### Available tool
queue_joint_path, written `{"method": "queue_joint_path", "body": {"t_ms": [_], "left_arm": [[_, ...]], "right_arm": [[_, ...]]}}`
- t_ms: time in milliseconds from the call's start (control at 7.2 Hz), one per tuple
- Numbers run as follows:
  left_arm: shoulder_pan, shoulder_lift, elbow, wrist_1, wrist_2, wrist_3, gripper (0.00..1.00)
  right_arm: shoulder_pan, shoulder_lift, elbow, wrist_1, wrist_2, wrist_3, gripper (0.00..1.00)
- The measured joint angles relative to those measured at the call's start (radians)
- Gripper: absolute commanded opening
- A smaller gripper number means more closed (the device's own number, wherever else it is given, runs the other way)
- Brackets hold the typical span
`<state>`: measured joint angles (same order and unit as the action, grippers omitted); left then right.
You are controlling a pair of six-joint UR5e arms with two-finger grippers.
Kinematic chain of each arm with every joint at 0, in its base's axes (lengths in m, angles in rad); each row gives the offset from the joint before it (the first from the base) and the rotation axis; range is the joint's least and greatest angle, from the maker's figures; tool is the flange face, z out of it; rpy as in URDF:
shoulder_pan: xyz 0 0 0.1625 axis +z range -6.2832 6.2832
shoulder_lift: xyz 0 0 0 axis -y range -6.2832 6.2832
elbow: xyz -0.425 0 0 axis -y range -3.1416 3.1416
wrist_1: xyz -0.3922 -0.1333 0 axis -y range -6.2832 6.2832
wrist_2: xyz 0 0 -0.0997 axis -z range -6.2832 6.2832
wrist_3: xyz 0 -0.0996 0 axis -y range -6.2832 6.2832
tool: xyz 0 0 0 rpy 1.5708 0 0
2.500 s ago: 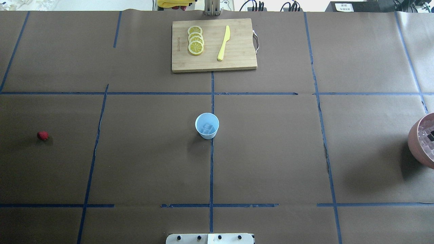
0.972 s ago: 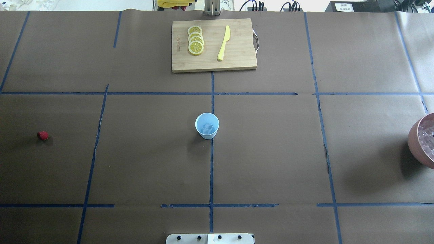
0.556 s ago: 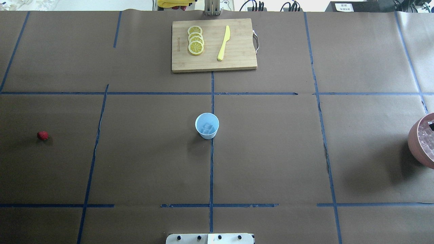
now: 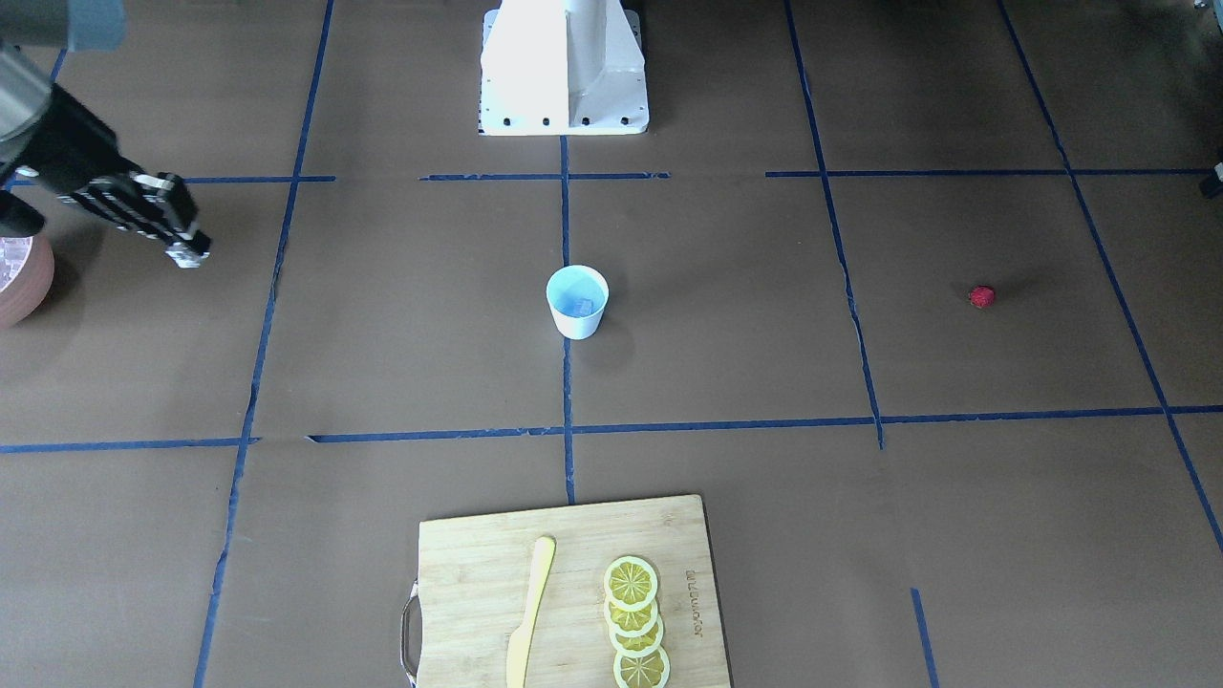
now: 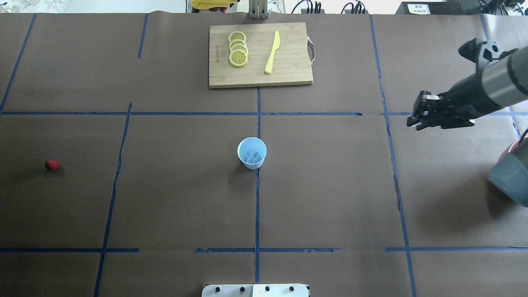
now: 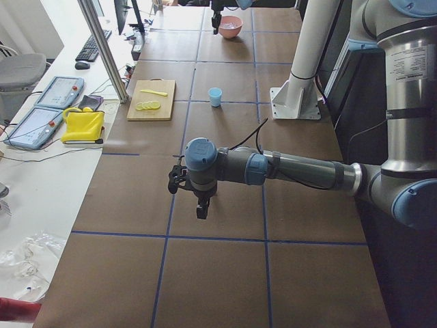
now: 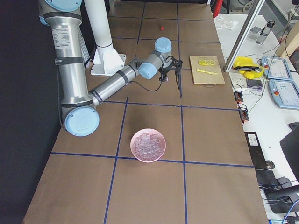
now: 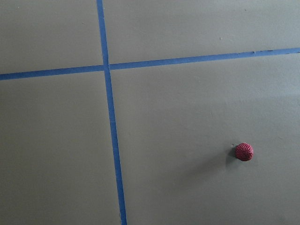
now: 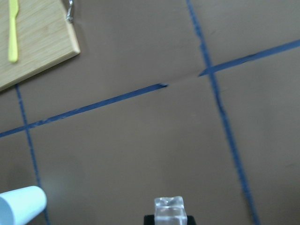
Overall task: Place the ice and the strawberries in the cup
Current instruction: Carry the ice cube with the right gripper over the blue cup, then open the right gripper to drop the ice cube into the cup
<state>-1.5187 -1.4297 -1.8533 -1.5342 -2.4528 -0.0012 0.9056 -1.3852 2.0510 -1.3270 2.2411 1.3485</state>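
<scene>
The white cup (image 5: 252,153) with a pale blue inside stands at the table's centre and holds ice cubes (image 5: 252,156). My right gripper (image 5: 414,119) hovers right of the cup, above the table, shut on one ice cube (image 9: 169,208). The cup's rim shows at the lower left of the right wrist view (image 9: 21,206). The red strawberry (image 5: 52,165) lies far left on the table and shows in the left wrist view (image 8: 243,152). My left gripper (image 6: 203,208) hangs above that area. I cannot tell whether it is open or shut.
The pinkish bowl (image 7: 132,145) full of ice sits at the table's right end, partly hidden under my right arm in the overhead view. A wooden cutting board (image 5: 288,62) with lemon slices (image 5: 238,49) and a yellow knife (image 5: 272,53) lies at the far middle.
My right arm has swung into the overhead view from the bowl at the right edge and now hangs left of it, toward the cup. Cup and strawberry have not moved.
</scene>
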Motion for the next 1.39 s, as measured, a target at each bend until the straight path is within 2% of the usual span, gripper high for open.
{"method": "queue_joint_path", "body": {"t_ms": [139,278,417,556,694,833,972,1111,1389], "left_arm": [[0.001,0.0,0.002,0.0,0.0,0.0,1.0],[0.002,0.0,0.005,-0.001,0.0,0.0,1.0],[0.005,0.0,0.005,-0.003,0.0,0.0,1.0],[0.007,0.0,0.005,-0.006,0.0,0.0,1.0],[0.009,-0.003,0.005,-0.006,0.0,0.0,1.0],[0.01,-0.007,0.004,-0.002,0.001,0.0,1.0],[0.01,-0.008,0.002,0.002,0.0,0.0,1.0],[0.011,-0.008,0.0,0.005,0.0,0.0,1.0],[0.011,-0.005,-0.001,0.002,0.0,0.0,1.0]], "right_arm": [[-0.119,0.105,-0.021,-0.005,-0.111,0.15,0.02],[-0.226,0.217,-0.082,-0.007,-0.232,0.267,0.02],[-0.305,0.332,-0.173,-0.007,-0.328,0.348,0.02],[-0.354,0.423,-0.26,-0.003,-0.388,0.394,0.04],[-0.385,0.479,-0.322,0.0,-0.425,0.416,0.18],[-0.405,0.502,-0.349,0.0,-0.444,0.422,0.56],[-0.42,0.509,-0.364,0.0,-0.453,0.422,0.68],[-0.433,0.512,-0.375,0.0,-0.462,0.421,0.75],[-0.449,0.516,-0.383,0.0,-0.481,0.419,0.76]]}}
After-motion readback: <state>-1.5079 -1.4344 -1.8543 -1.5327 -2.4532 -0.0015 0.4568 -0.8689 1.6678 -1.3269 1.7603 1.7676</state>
